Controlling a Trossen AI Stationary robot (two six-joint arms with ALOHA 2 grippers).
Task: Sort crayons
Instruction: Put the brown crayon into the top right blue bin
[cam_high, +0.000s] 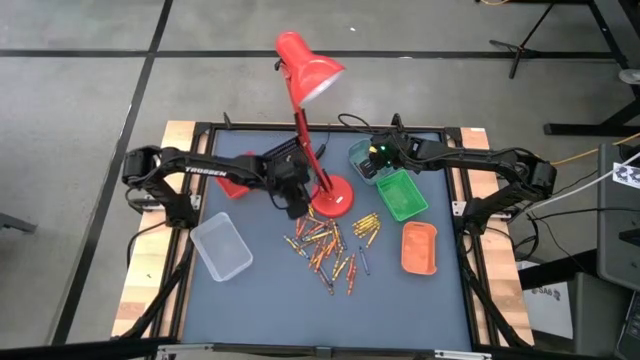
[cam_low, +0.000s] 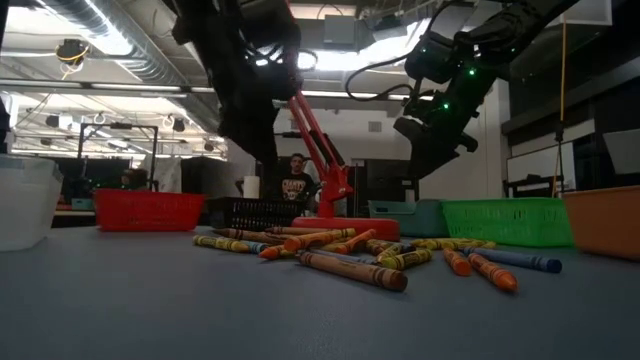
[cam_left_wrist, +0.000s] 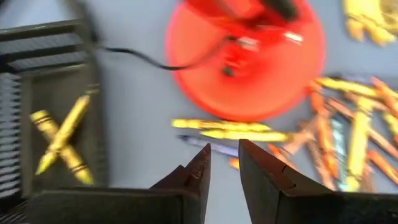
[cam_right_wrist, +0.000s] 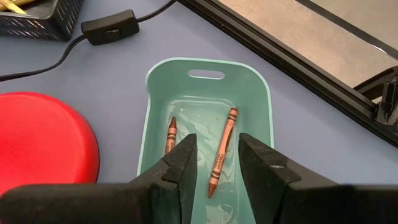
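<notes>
Several crayons (cam_high: 328, 243) lie loose on the blue-grey table, near the round base of a red lamp (cam_high: 335, 197). My left gripper (cam_left_wrist: 224, 149) hangs open above the table between that base and a black tray (cam_left_wrist: 56, 118), which holds two yellow crayons (cam_left_wrist: 59, 134). It has nothing between its fingers. My right gripper (cam_right_wrist: 217, 146) stands open above a teal tray (cam_right_wrist: 255, 93) at the far side. Two brown-orange crayons (cam_right_wrist: 222, 146) lie flat on that tray's floor, below the fingers.
A green tray (cam_high: 403, 193) and an orange tray (cam_high: 419, 247) stand at the right, a clear tray (cam_high: 221, 247) at the near left and a red tray (cam_high: 232, 185) at the left. The lamp's stem and shade (cam_high: 308, 70) rise between the arms. Its cord (cam_right_wrist: 62, 53) runs along the far side.
</notes>
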